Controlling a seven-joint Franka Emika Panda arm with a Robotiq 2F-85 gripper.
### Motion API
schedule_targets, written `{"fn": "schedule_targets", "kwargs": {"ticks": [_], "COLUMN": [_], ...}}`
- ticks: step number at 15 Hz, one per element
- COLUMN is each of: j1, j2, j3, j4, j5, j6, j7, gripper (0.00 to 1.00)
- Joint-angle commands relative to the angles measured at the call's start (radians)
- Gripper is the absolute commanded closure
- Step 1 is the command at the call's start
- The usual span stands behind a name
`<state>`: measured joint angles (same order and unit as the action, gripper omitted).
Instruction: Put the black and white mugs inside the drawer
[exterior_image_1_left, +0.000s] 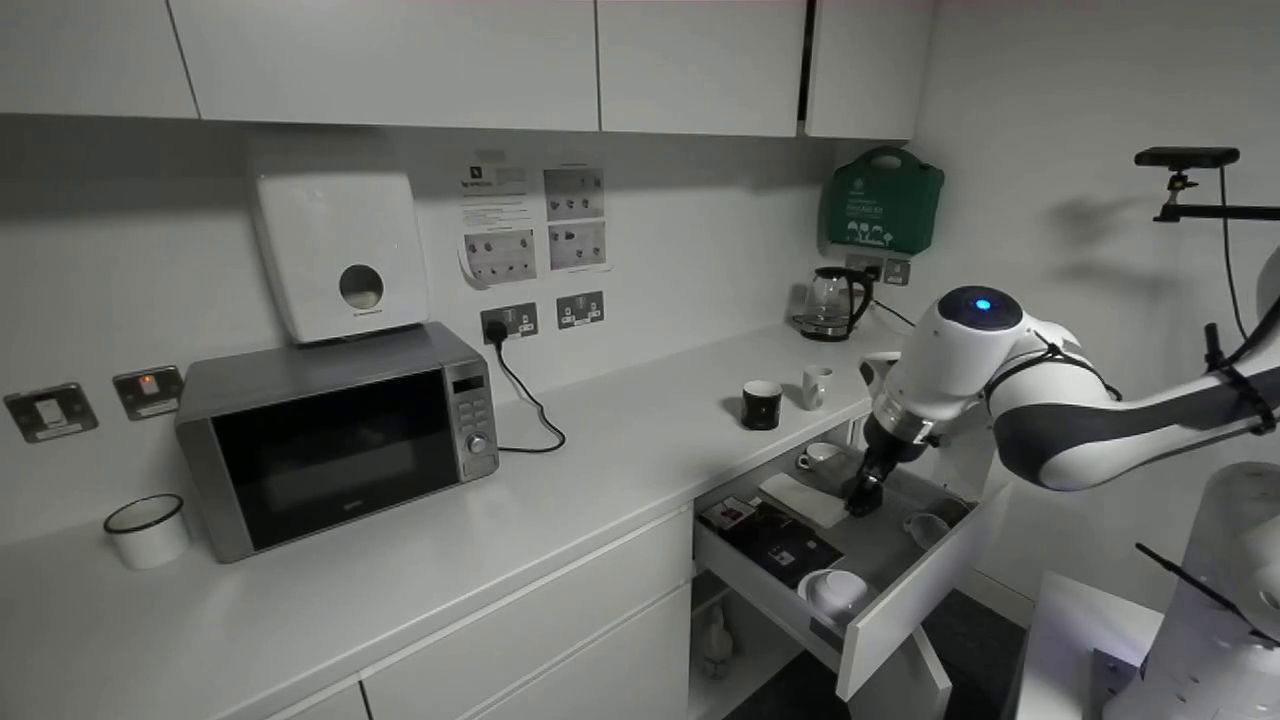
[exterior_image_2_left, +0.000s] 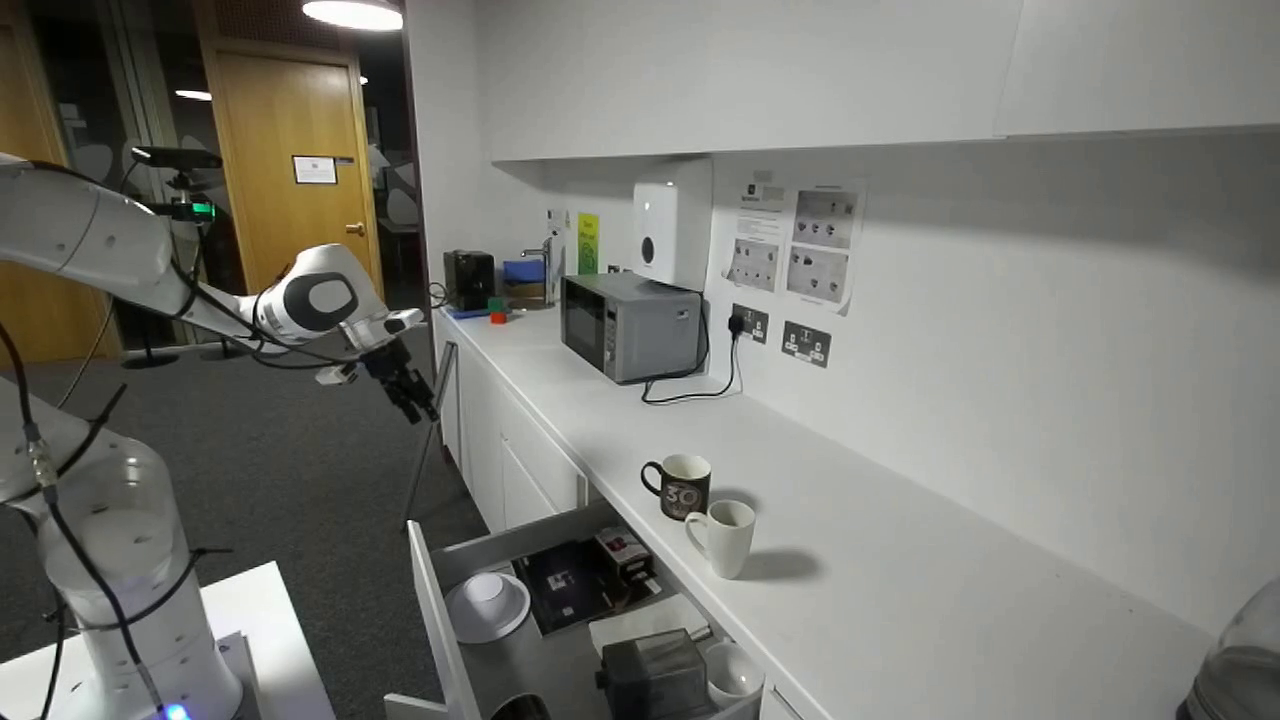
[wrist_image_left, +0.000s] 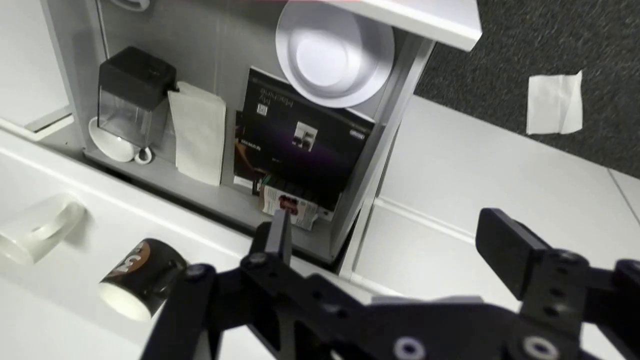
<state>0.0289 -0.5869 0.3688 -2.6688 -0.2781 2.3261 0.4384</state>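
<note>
The black mug with a pale inside (exterior_image_1_left: 761, 405) stands upright on the counter, also seen in an exterior view (exterior_image_2_left: 684, 490) and the wrist view (wrist_image_left: 145, 275). The plain white mug (exterior_image_1_left: 816, 387) stands upright close to it; it also shows in an exterior view (exterior_image_2_left: 724, 540) and the wrist view (wrist_image_left: 42, 227). The drawer (exterior_image_1_left: 925, 590) is pulled open below the counter edge; its floor shows in the wrist view (wrist_image_left: 200, 50). My gripper (wrist_image_left: 387, 227) is open with nothing between its fingers. It is apart from both mugs, raised out from the counter in an exterior view (exterior_image_2_left: 422, 410).
The drawer holds a white bowl-like cup on a saucer (wrist_image_left: 327, 55), a black box (wrist_image_left: 300, 140), folded paper (wrist_image_left: 197, 132), a dark clear container (wrist_image_left: 132, 95) and another white cup (exterior_image_2_left: 733, 672). The microwave (exterior_image_1_left: 340, 440), kettle (exterior_image_1_left: 832, 300) and a white dark-rimmed cup (exterior_image_1_left: 150, 535) stand on the counter.
</note>
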Motion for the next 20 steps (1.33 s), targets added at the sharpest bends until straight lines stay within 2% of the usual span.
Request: {"fn": "schedule_targets", "kwargs": {"ticks": [1, 6, 10, 12, 14, 20], "j1": [-0.069, -0.179, -0.23, -0.238, -0.217, -0.141], "j2": [0.048, 0.157, 0.298, 0.373, 0.447, 0.668], "j3": [0.024, 0.063, 0.044, 0.018, -0.033, -0.206], "j4": [0.025, 0.111, 0.256, 0.333, 0.407, 0.6], "j5": [-0.114, -0.276, -0.284, -0.297, -0.308, -0.34], "j6": [0.109, 0.175, 0.06, -0.005, -0.049, -0.079], "j7": [0.053, 0.12, 0.239, 0.316, 0.369, 0.429], "gripper": [0.0, 0.0, 0.0, 0.0, 0.0, 0.0]}}
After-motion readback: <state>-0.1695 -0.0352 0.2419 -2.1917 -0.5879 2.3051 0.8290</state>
